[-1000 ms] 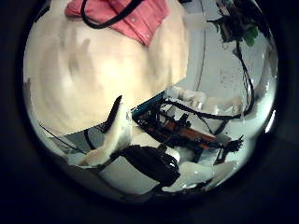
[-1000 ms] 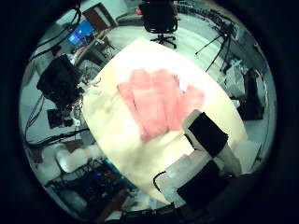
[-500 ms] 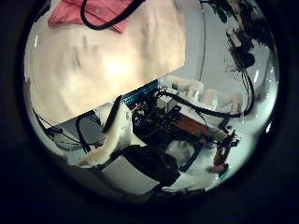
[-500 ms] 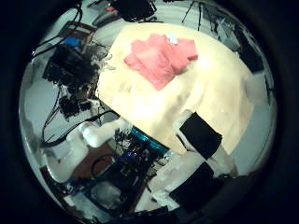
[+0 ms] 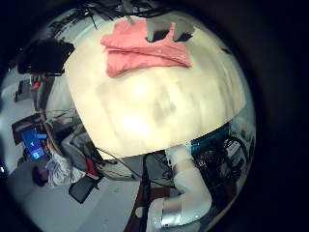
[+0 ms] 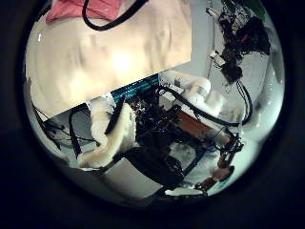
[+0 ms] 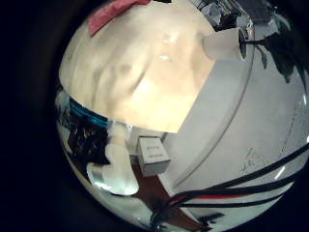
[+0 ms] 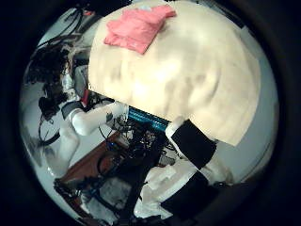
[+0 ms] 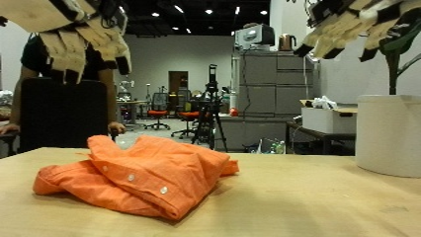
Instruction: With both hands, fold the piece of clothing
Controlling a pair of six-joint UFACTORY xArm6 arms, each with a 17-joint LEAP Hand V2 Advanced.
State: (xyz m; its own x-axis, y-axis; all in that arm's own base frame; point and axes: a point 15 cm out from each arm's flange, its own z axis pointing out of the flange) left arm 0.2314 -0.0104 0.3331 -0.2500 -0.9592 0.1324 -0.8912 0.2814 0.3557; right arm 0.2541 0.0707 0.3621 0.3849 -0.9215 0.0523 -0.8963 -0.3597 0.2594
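Note:
An orange piece of clothing (image 9: 138, 173) lies folded in a loose bundle on the wooden table (image 9: 329, 197). My left hand (image 9: 79, 35) hangs high above it with relaxed fingers and holds nothing. My right hand (image 9: 356, 25) hangs high over the table's other side, also relaxed and holding nothing. The clothing shows small and far off on the table in the left little finger side palm view (image 5: 145, 50), in the left thumb side palm view (image 6: 76, 10), in the right little finger side palm view (image 7: 116, 12) and in the right thumb side palm view (image 8: 136, 26).
A tall white cylinder (image 9: 388, 133) stands at the table's end under my right hand and also shows in the right little finger side palm view (image 7: 227, 43). A black chair back (image 9: 59, 114) stands behind the table under my left hand.
Both thumb side palm views have shifted: the clothing has slid toward the picture's edge and looks smaller, so both hands have drawn away from it. The clothing itself has not moved.

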